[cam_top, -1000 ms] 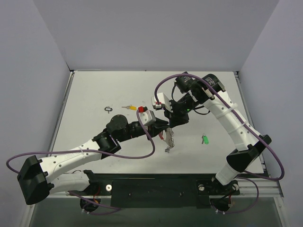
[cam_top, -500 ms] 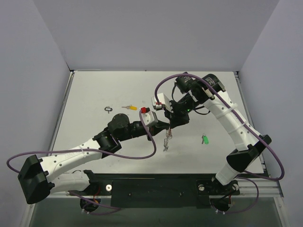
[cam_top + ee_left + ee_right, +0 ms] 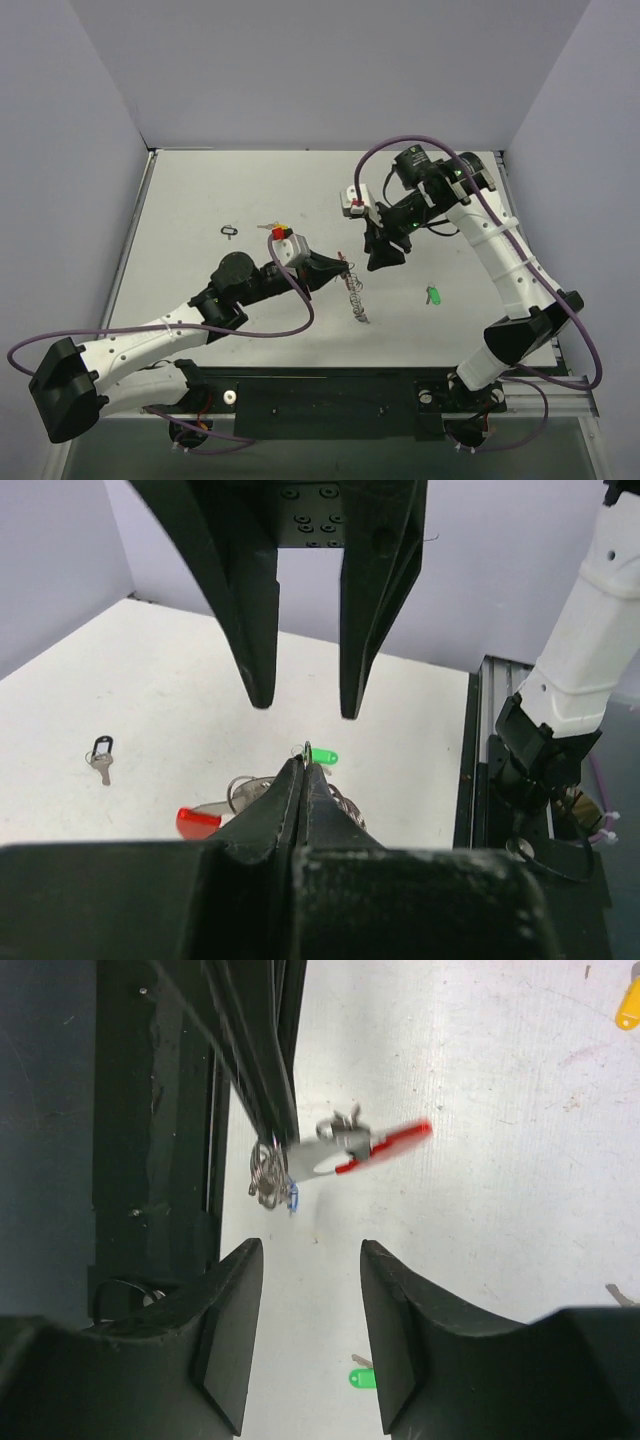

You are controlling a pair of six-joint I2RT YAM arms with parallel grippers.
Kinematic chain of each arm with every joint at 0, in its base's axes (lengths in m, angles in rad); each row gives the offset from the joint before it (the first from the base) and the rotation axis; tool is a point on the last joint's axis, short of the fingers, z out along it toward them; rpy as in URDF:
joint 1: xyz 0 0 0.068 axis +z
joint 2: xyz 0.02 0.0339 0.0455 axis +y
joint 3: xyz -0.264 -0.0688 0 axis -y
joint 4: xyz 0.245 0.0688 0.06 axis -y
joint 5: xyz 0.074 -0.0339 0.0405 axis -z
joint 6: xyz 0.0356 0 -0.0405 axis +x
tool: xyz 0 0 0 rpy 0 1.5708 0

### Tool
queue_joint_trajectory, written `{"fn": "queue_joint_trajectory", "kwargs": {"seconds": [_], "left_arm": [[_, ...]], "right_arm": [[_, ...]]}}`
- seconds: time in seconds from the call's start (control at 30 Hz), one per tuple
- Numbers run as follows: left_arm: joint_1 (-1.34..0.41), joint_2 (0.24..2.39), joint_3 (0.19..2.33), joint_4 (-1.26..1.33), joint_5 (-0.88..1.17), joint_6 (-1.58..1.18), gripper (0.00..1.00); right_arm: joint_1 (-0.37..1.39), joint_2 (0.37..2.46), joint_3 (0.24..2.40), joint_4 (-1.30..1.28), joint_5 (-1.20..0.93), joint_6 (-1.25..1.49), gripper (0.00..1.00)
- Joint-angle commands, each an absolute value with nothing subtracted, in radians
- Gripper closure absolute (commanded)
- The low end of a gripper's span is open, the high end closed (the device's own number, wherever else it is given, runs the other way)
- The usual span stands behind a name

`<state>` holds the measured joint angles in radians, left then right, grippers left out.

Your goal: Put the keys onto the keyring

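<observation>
One green key lies on the counter, right side. At centre, left gripper pinches the dangling keyring; right gripper stands open, empty, just right of it.

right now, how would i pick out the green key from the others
Start on the right half of the white table, between the right arm's white forearm and the dangling silver coil keyring. The small key with the bright green plastic head lies there alone; the yellow-headed key sits far to its left.

The left jaws pinch the keyring; the right jaws hover just beside.
</observation>
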<state>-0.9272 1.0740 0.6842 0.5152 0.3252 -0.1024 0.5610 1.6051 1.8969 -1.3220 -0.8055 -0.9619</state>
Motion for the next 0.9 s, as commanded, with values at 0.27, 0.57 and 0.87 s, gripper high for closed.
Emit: {"fn": "queue_joint_trajectory", "kwargs": {"seconds": [0.27, 0.57, 0.87], "left_arm": [[-0.9, 0.992, 0.552, 0.91, 0.324, -0.317, 1.0], [-0.9, 1.022, 0.511, 1.038, 0.318, -0.403, 1.0], [-0.9, 1.08, 0.482, 1.166, 0.305, -0.485, 1.0]], "right_arm": [[0.485, 1.388, 1.611, -1.328, -1.066, -1.258, 0.44], [0.485, 1.427, 1.628, -1.324, -1.167, -1.246, 0.47], [0.483, 1.451, 1.646, -1.273, -1.206, -1.154, 0.59]]}}
